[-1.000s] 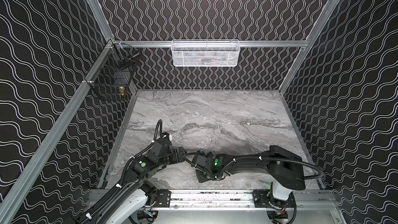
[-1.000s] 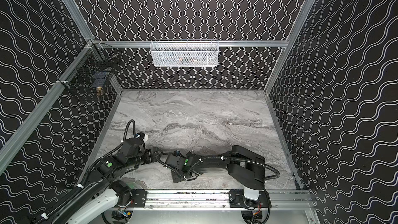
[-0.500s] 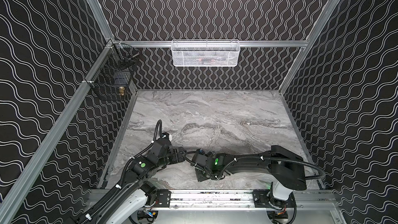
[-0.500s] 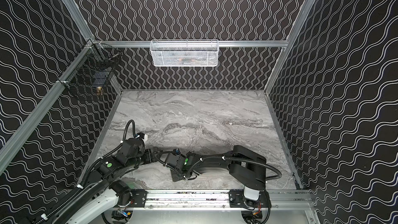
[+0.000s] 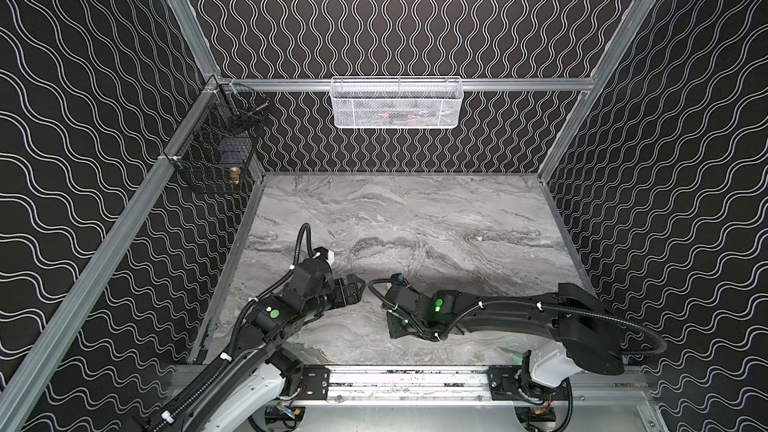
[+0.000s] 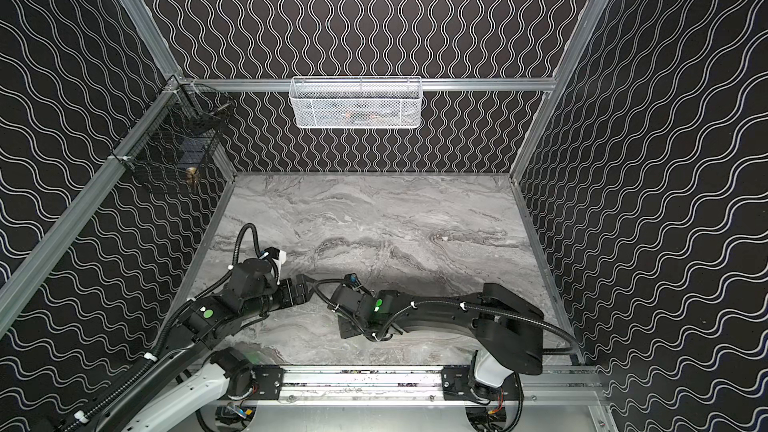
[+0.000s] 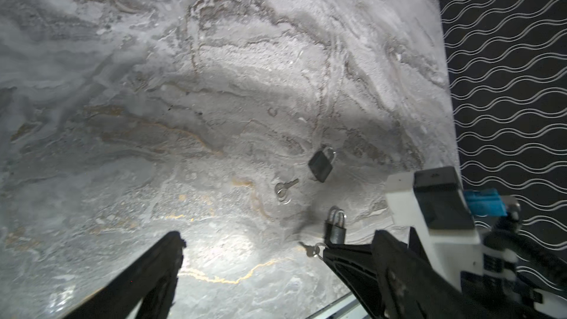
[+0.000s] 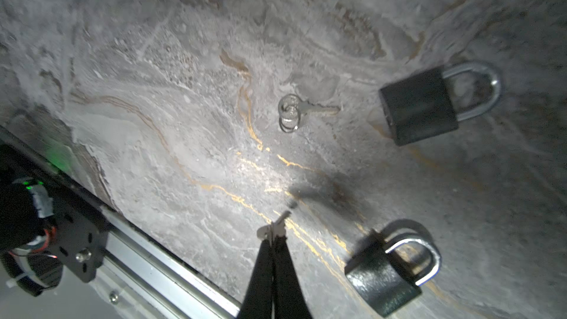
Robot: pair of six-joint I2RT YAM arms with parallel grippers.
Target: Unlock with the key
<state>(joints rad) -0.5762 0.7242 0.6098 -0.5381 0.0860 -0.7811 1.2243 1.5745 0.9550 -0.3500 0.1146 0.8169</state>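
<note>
Right gripper (image 8: 274,238): clenched, both black fingers pressed together on the head of a small silver key (image 8: 276,225), blade poking out past the tips.
Left gripper (image 5: 355,289): spread wide, nothing in it, high over the surface and facing the right wrist at close range in both top views.
Just changed: within the last second the right jaws closed their last sliver of gap and stopped; both arms have risen and visibly shifted in the top views.
Meaning: the pinch looks complete, so picking up the key seems done or nearly so; no lock has been touched, and unlocking has not begun.
Key position: in the pinch, close to the front edge of the marble surface (image 5: 415,218), near the rail (image 8: 159,259); it is clear of the surface.
Nearer padlock (image 8: 383,274): just beside the held key, tipped up on its body, shackle looks seated.
Farther padlock (image 8: 418,107): flat, further from the front edge, shackle seated too.
Second key (image 8: 306,108): on its rings, flat, apart from both padlocks, untouched.
Unknown: which padlock this key fits.
Next, likely: left gripper steadies a padlock body while the blade is lined up with the keyhole; a thin key held by its head may twist.
</note>
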